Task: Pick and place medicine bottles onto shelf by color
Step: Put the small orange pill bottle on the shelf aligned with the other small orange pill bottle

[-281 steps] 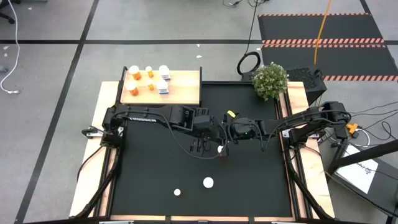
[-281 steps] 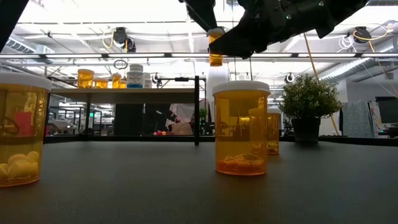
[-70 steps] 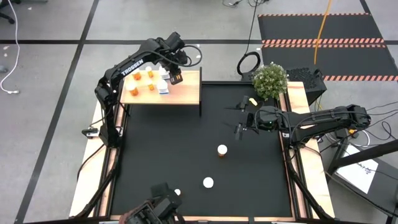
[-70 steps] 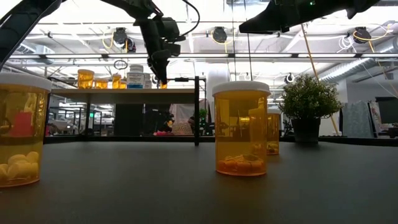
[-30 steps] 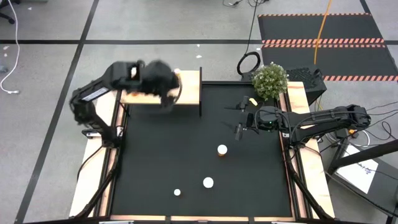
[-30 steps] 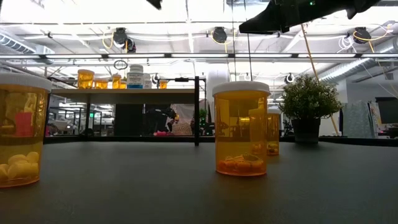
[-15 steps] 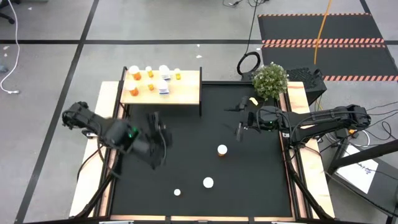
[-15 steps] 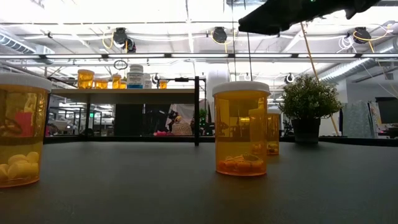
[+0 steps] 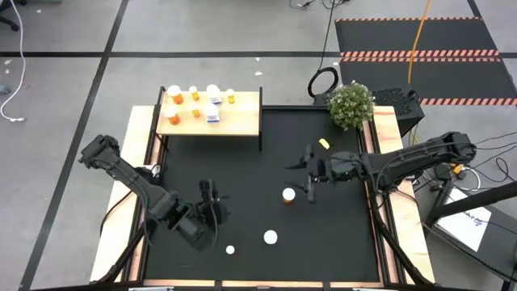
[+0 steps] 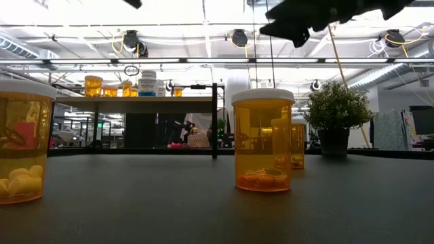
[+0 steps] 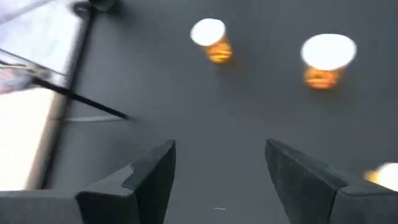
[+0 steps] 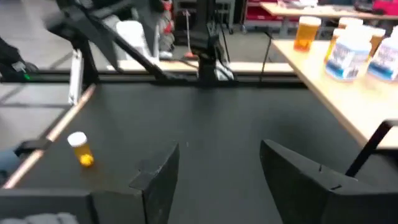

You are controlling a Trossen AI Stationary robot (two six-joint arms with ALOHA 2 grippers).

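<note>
Three orange medicine bottles with white caps stand on the black mat: one (image 9: 288, 194) mid-table, two (image 9: 270, 237) (image 9: 230, 250) near the front edge. More orange and white bottles (image 9: 194, 103) stand on the light-wood shelf (image 9: 238, 121) at the far left. My left gripper (image 9: 208, 196) hovers open over the mat's near left, bottles ahead of it (image 11: 210, 38) (image 11: 326, 59). My right gripper (image 9: 308, 172) hangs open just right of the mid-table bottle; nothing is between its fingers (image 12: 158, 171).
A potted plant (image 9: 351, 105) stands at the mat's far right corner. The shelf's black legs (image 9: 260, 137) reach down to the mat's far edge. Bare mat (image 9: 242, 170) lies between the two grippers.
My left arm has swung away from the shelf toward the table's near edge and sunk, and now hangs over the mat's near left part. My right gripper has shifted a little toward the mid-table bottle and rolled about its own axis.
</note>
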